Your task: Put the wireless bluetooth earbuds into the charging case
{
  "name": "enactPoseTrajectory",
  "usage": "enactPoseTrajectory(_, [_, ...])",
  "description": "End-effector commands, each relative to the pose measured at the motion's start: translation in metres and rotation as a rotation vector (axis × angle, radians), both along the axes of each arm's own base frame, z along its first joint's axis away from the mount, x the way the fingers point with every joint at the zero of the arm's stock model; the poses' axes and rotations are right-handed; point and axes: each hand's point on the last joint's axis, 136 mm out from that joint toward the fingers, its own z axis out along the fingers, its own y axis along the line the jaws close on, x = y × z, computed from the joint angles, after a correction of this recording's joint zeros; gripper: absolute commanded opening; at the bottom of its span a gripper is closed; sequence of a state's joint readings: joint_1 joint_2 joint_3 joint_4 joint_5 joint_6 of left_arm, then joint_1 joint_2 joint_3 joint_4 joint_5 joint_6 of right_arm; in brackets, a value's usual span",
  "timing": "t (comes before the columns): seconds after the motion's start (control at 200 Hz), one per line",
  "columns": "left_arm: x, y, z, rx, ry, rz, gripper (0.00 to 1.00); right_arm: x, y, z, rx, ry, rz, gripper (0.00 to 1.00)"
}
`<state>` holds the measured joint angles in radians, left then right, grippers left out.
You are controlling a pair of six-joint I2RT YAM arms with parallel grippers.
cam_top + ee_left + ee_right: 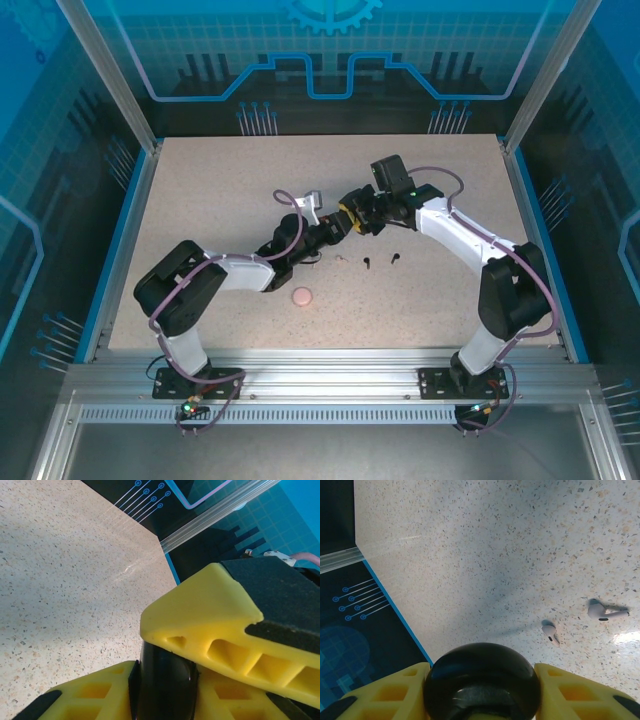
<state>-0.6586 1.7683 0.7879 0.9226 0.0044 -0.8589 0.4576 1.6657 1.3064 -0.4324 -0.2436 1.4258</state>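
Observation:
A round black charging case (482,680) hangs above the middle of the table, held from the right. My right gripper (482,672) is shut on its round rim. My left gripper (165,680) is closing on the case's (162,690) narrow edge, with a right finger (200,612) lying just over it. In the top view the two grippers (335,230) (354,218) meet nose to nose. Two pale earbuds (550,632) (606,611) lie on the table below, and two black earbuds (368,263) (396,258) lie a little to the right of them.
A closed round pink case (301,297) lies on the table near the left arm's wrist. The speckled tabletop (220,200) has a blue rim, with metal frame posts (110,80) at the back corners.

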Motion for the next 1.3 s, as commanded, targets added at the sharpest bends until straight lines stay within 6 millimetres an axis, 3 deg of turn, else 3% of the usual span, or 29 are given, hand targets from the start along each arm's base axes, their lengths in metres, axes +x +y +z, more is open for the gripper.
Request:
enactPoseTrajectory(0.0, [0.004,0.013,0.020,-0.027,-0.051,0.065,0.30,-0.007,-0.006,0.001,-0.010,0.016,-0.020,0.43])
enactPoseTrajectory(0.24, [0.004,0.013,0.021,-0.028,-0.052,0.064,0.18,-0.007,-0.006,-0.001,-0.008,0.020,-0.023,0.43])
enactPoseTrajectory(0.34, [0.004,0.012,0.022,-0.028,-0.052,0.059,0.08,-0.006,-0.005,0.001,-0.003,0.013,-0.020,0.44])
enactPoseTrajectory(0.38, [0.003,0.011,0.022,-0.028,-0.051,0.055,0.04,-0.005,-0.006,0.003,-0.001,0.005,-0.017,0.49])
enactPoseTrajectory(0.45, [0.002,0.011,0.022,-0.026,-0.044,0.047,0.00,0.001,-0.008,0.011,0.006,-0.024,-0.013,0.70])
enactPoseTrajectory(0.505, [0.001,0.011,0.023,-0.020,-0.037,0.038,0.00,0.007,-0.015,0.021,0.011,-0.064,-0.013,0.79])
enactPoseTrajectory(0.655, [-0.006,0.015,0.036,-0.018,-0.029,-0.072,0.00,0.014,-0.054,0.049,-0.040,-0.215,-0.027,0.88])
enactPoseTrajectory(0.745, [-0.014,0.019,0.051,-0.016,-0.047,-0.204,0.00,0.015,-0.068,0.070,-0.086,-0.401,0.058,0.93])
enactPoseTrajectory(0.85, [-0.027,0.026,0.067,0.011,-0.065,-0.348,0.00,-0.002,-0.072,0.090,-0.113,-0.655,0.197,0.93])
enactPoseTrajectory(0.99, [-0.047,0.029,0.087,0.041,-0.081,-0.494,0.00,-0.046,-0.066,0.117,-0.139,-0.961,0.390,0.94])
enactPoseTrajectory(1.01, [-0.050,0.028,0.089,0.046,-0.083,-0.511,0.00,-0.052,-0.064,0.109,-0.130,-0.961,0.420,0.94])
enactPoseTrajectory(1.131, [-0.062,0.023,0.103,0.049,-0.090,-0.604,0.00,-0.076,-0.045,0.114,-0.058,-1.025,0.564,0.93])
enactPoseTrajectory(1.296, [-0.066,0.019,0.113,0.029,-0.093,-0.652,0.00,-0.081,-0.029,0.111,-0.073,-1.021,0.645,0.91])
